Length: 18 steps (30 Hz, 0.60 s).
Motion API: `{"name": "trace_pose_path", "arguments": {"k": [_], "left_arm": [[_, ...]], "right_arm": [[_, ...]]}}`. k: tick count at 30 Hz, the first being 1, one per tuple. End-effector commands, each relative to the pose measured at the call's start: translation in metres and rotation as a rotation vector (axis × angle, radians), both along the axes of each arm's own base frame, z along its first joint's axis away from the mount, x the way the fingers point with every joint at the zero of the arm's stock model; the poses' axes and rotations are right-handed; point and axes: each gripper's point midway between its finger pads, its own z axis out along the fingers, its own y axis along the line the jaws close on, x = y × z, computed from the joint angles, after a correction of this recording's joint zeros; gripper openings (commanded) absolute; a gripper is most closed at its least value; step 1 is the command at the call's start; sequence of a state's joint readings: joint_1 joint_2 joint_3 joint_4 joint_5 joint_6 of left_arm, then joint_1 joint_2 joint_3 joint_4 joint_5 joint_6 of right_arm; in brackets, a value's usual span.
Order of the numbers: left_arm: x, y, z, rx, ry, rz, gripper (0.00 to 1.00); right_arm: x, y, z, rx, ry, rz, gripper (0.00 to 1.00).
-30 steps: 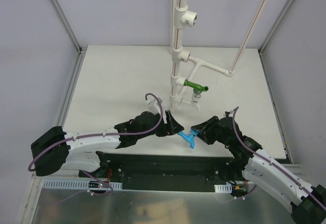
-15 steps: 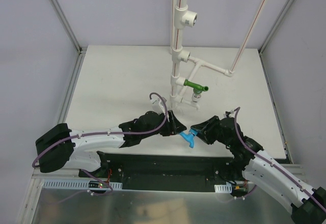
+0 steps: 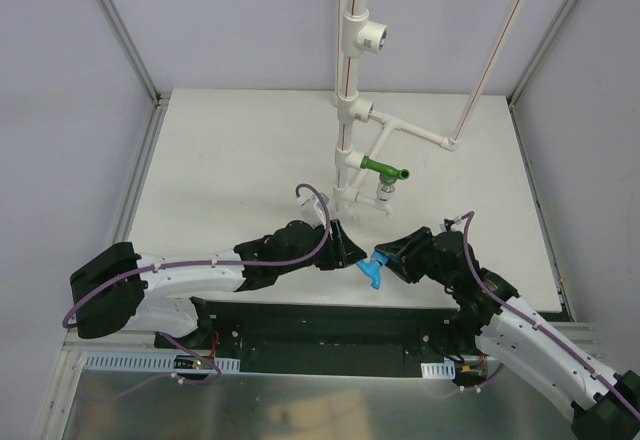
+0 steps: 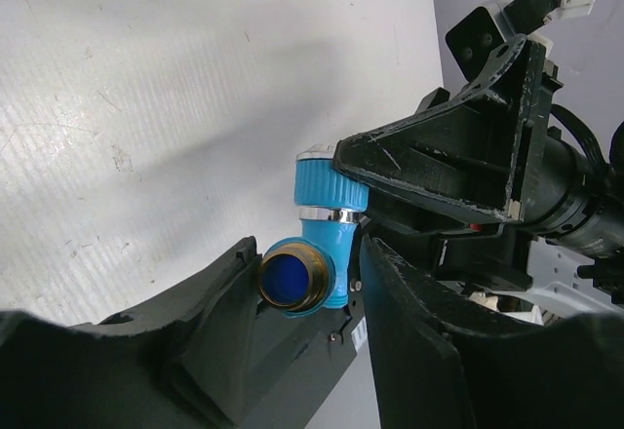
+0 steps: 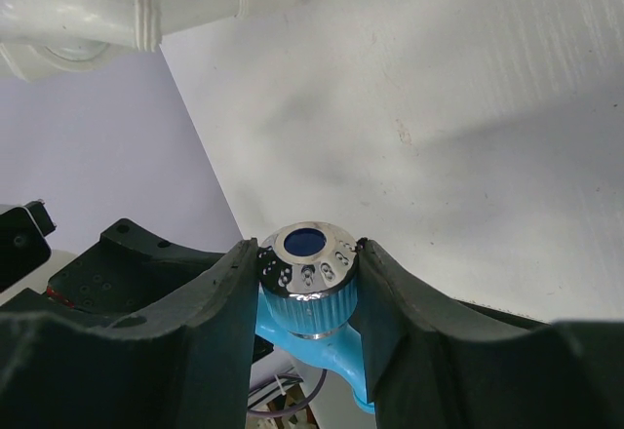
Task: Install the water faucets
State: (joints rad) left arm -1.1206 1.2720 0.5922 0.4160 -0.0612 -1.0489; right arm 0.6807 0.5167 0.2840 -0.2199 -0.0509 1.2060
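Note:
The light blue faucet [image 3: 372, 272] with a shiny silver round top hangs just above the table's near edge, between my two grippers. My right gripper [image 3: 386, 260] is shut on its silver top [image 5: 304, 253], one finger on each side. My left gripper [image 3: 350, 252] is open, its jaws straddling the faucet's blue body [image 4: 330, 253]. The left finger touches the brass threaded end [image 4: 292, 275] and a thin gap shows at the right finger. The dark green faucet [image 3: 385, 169] sits in a tee on the white pipe stand [image 3: 350, 110].
A white threaded fitting [image 3: 386, 196] hangs under the green faucet, and it shows in the right wrist view [image 5: 146, 10]. A diagonal white pipe [image 3: 425, 138] runs right from the stand. A red-striped pipe [image 3: 490, 60] leans at the back right. The black base rail [image 3: 320, 320] lies just below the grippers.
My left gripper has partly closed at the blue faucet and now straddles it. My right gripper has held the faucet almost still.

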Motion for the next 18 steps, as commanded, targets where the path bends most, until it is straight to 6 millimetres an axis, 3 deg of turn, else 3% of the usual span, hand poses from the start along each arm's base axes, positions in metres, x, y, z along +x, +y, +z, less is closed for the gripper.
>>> {"name": "trace_pose_path", "arguments": {"k": [1, 5, 6, 8, 9, 11, 15, 18], "left_arm": [[-0.002, -0.014, 0.025, -0.08, -0.025, -0.023, 0.45], [-0.002, -0.014, 0.026, -0.085, -0.026, -0.028, 0.36], [-0.002, -0.014, 0.026, -0.086, -0.026, -0.028, 0.29], [-0.003, -0.014, 0.027, -0.091, -0.028, -0.029, 0.05], [-0.003, -0.014, 0.028, -0.093, -0.029, -0.029, 0.0], [-0.002, -0.015, 0.032, -0.104, -0.038, -0.03, 0.0], [-0.004, -0.013, 0.05, -0.174, -0.093, -0.047, 0.0], [-0.006, -0.007, 0.073, -0.262, -0.145, -0.043, 0.0]], "right_arm": [[0.003, 0.009, 0.026, 0.088, -0.036, 0.001, 0.0], [0.003, 0.009, 0.029, 0.096, -0.041, 0.0, 0.0], [0.003, 0.008, 0.028, 0.094, -0.041, -0.002, 0.0], [0.003, 0.008, 0.027, 0.091, -0.046, 0.001, 0.0], [0.002, 0.008, 0.029, 0.091, -0.056, 0.005, 0.0], [0.001, 0.008, 0.032, 0.09, -0.082, 0.02, 0.13], [-0.001, 0.008, 0.051, 0.124, -0.198, 0.058, 0.54], [-0.005, 0.008, 0.073, 0.166, -0.31, 0.087, 0.68]]}}
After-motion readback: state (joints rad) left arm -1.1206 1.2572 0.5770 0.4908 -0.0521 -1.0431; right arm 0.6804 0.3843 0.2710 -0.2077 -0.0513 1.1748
